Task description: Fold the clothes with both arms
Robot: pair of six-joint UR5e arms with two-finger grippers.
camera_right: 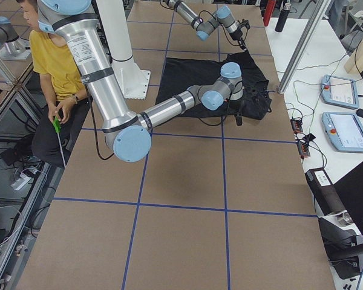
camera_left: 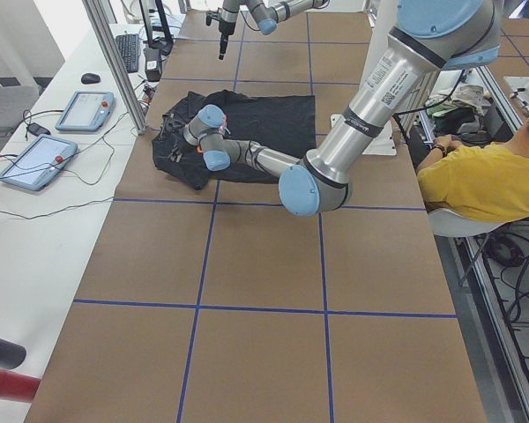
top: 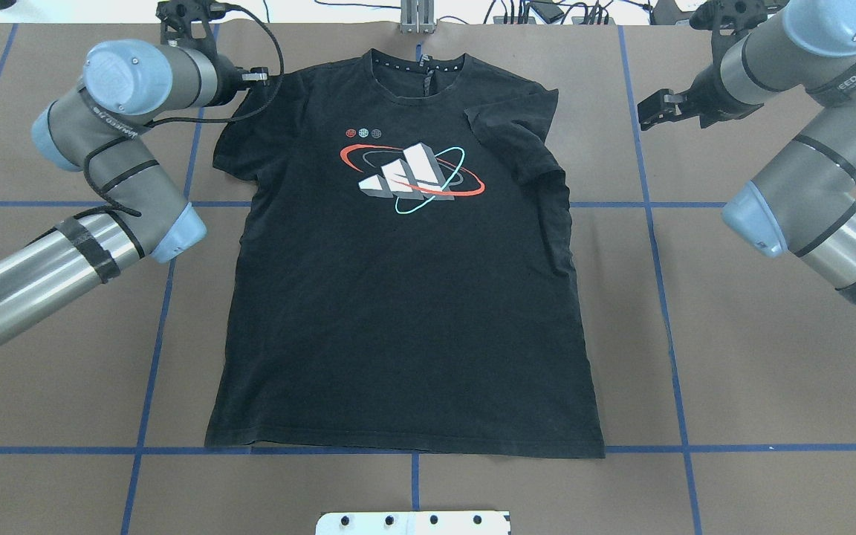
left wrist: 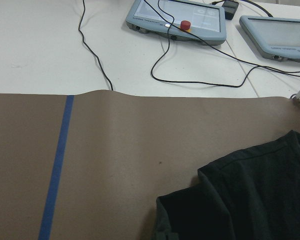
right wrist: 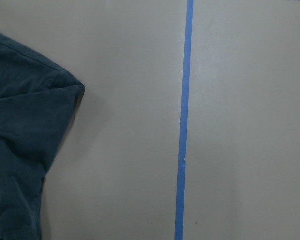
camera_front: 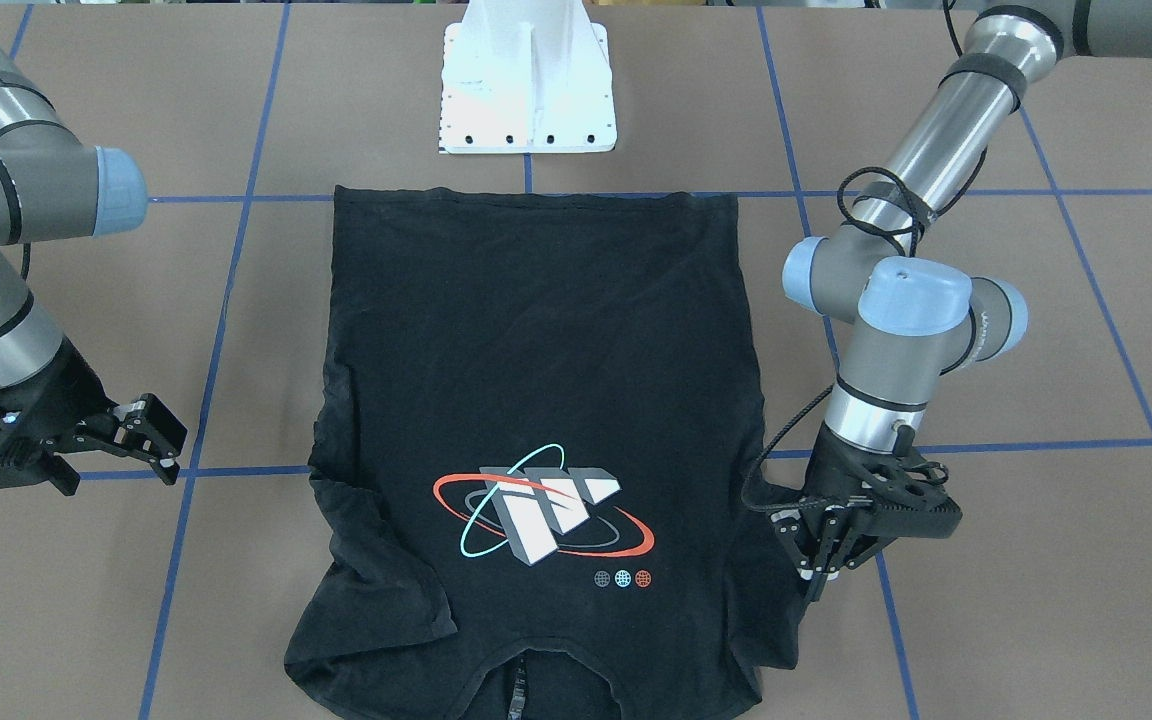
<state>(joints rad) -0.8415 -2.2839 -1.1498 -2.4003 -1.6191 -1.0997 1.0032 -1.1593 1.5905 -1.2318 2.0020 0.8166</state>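
The black T-shirt point(top: 398, 312) lies flat with its print point(top: 409, 178) up and its collar at the far edge. The sleeve on my right side point(top: 517, 141) is folded in over the body. My left gripper point(camera_front: 820, 572) points down at the other sleeve point(left wrist: 250, 195). Its fingers are shut, and they pinch the edge of that sleeve. From overhead the left gripper point(top: 255, 74) sits at that shoulder. My right gripper point(camera_front: 161, 440) is open and hangs off the shirt over bare table. It shows overhead as the right gripper point(top: 651, 111), and its wrist view catches the folded sleeve point(right wrist: 25, 130).
The white pedestal base point(camera_front: 528, 80) stands just behind the hem. Blue tape lines point(right wrist: 182, 125) grid the brown table. Control tablets point(left wrist: 177, 20) and cables lie on a white bench beyond the collar side. A person in yellow point(camera_left: 485, 176) sits behind the robot.
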